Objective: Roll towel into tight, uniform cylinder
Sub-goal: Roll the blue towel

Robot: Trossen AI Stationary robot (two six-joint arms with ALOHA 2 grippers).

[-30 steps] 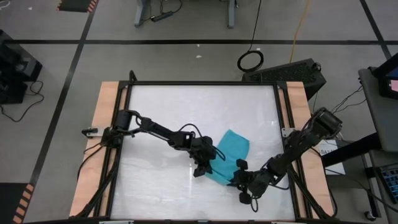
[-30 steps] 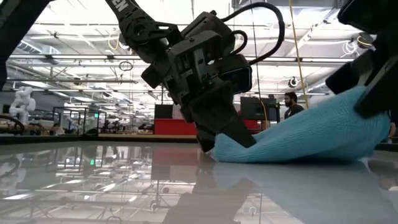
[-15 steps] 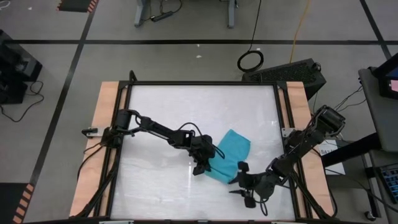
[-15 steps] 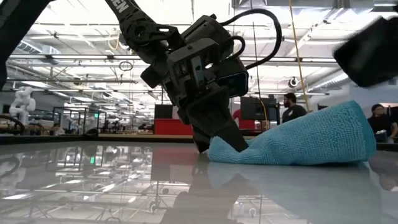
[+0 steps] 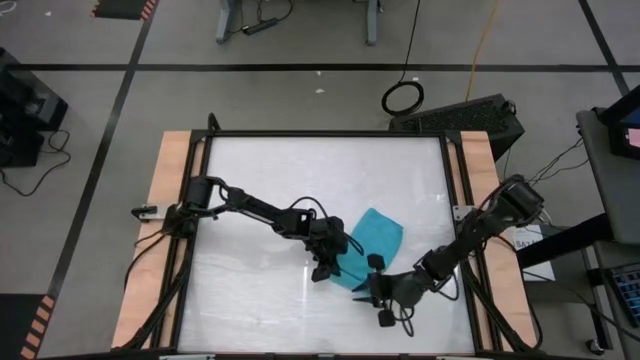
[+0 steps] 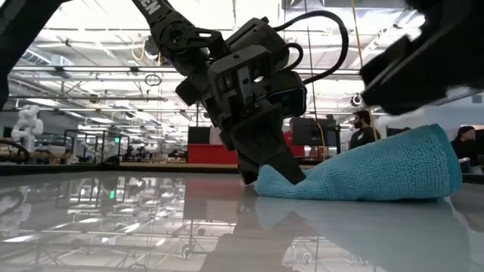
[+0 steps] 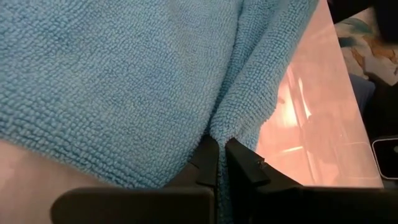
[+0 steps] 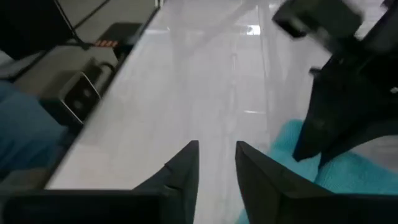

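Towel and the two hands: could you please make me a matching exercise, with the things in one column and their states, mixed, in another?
Things:
1. towel
2. left hand
3. right hand

States:
a. open, holding nothing
b. shut on a cloth edge
c. lying folded on the white table

Pairs: 1-c, 2-b, 3-a

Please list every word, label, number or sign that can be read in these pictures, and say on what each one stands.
White letters on the left arm's upper link in the low view: cut off by the picture's edge, not readable.
Label on the dark box beside the table, right wrist view: too blurred to read.
The towel carries no text. Nothing else is legible.
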